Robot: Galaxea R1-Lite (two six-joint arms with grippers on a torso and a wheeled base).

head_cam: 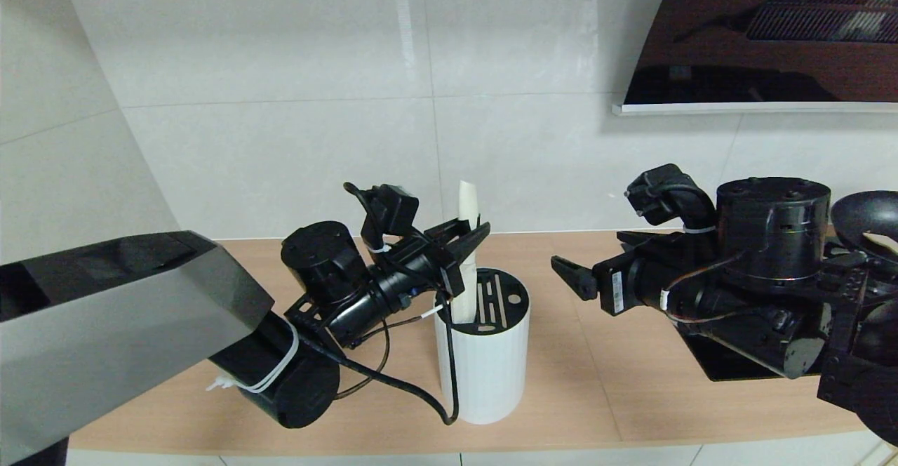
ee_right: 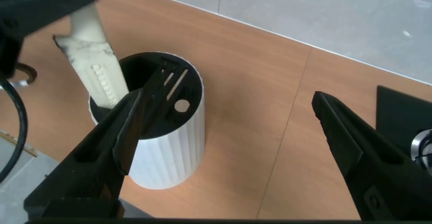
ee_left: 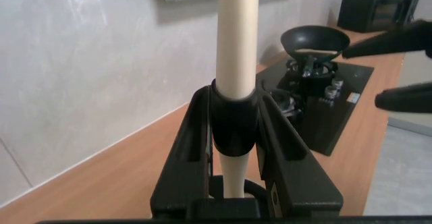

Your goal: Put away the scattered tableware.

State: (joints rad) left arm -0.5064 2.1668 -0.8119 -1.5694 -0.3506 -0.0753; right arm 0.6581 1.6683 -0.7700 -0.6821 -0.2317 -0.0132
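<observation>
"Cream-coloured utensil with a smooth round shaft [head_cam: 467, 203]: where has that got to?"

"It's standing nearly upright in the white ribbed cylindrical holder [head_cam: 491, 375]. Its lower end is flatter, with a raised pattern, and goes down into the large opening of the holder's black slotted top [head_cam: 497, 302]."

"Is anything holding it?"

"Yes, the left gripper [head_cam: 473, 231]. Its black fingers are clamped on the shaft about halfway up, one on each side. A black collar wraps the shaft right where they pinch."

"And the other one?"

"The right gripper [ee_right: 227, 99] has its pointed black fingers spread wide with nothing between them. It hangs above the worktop just to the right of the holder, apart from it and from the utensil."

"What is the holder standing on?"

"A pale wood-grain counter [head_cam: 561, 396], matt and flat. The holder sits near its front edge."

"And around it?"

"Large glossy white wall tiles [head_cam: 280, 66] run behind the counter. Off to the right a flat black glass cooktop [head_cam: 715, 364] is set into the counter, with a round black frying pan [ee_left: 316, 38] on one burner. Above it hangs a dark, shiny, slanted range hood [head_cam: 765, 31] with a light trim along its lower edge."
</observation>
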